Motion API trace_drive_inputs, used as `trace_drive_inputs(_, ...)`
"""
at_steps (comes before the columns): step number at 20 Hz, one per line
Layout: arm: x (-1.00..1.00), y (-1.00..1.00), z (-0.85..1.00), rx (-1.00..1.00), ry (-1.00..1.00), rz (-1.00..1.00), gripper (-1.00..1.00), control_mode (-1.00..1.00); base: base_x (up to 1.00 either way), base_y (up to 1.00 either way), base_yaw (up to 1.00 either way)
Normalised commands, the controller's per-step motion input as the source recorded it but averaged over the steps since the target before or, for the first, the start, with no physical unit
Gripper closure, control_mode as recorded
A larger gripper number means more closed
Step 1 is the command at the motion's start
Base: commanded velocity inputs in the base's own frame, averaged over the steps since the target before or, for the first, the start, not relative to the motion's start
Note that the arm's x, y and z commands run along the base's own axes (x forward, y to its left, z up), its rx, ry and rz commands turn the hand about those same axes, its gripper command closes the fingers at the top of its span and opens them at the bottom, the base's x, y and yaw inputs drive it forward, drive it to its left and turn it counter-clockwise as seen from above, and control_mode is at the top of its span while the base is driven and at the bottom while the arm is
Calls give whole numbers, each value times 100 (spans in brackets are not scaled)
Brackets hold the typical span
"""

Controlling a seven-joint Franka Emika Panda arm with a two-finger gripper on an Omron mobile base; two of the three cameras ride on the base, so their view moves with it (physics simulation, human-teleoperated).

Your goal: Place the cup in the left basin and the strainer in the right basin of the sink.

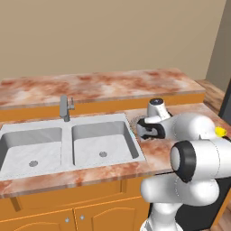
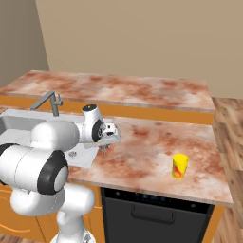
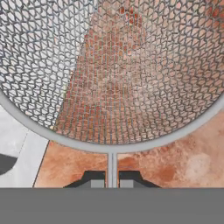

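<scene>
The strainer (image 3: 112, 70) is very close in the hand view, its grey mesh bowl lying over the marbled counter and the sink's pale right rim. Its thin handle (image 3: 112, 168) runs down between my fingertips (image 3: 94, 178), and my gripper (image 3: 112, 180) is shut on it. From the left base view the hand (image 1: 149, 130) hovers low just right of the right basin (image 1: 103, 145), with a bit of the strainer's rim (image 1: 136, 121) showing behind it. The left basin (image 1: 31, 151) lies beyond. The yellow cup (image 2: 180, 166) stands upright on the counter far to the right, apart from the gripper (image 2: 107, 142).
A grey faucet (image 1: 65, 108) rises behind the divider of the sink (image 1: 67, 169). A raised counter ledge (image 1: 99, 85) runs along the back. A dark appliance front (image 2: 152, 213) sits under the counter below the cup. The counter's right edge (image 2: 223, 156) drops to wooden floor.
</scene>
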Motion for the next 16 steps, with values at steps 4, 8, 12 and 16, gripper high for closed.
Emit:
trace_drive_inputs(4, 20, 67, -8, 8, 12, 21, 100, -100, 0, 0, 0)
trace_drive_inputs(8, 35, 73, -22, 10, 18, 21, 100, -100, 0, 0, 0)
trace_drive_inputs(12, 46, 84, -36, 1, 8, 16, 100, -100, 0, 0, 0)
trace_drive_inputs(16, 39, 80, -16, -10, 0, 2, 100, -100, 0, 0, 0)
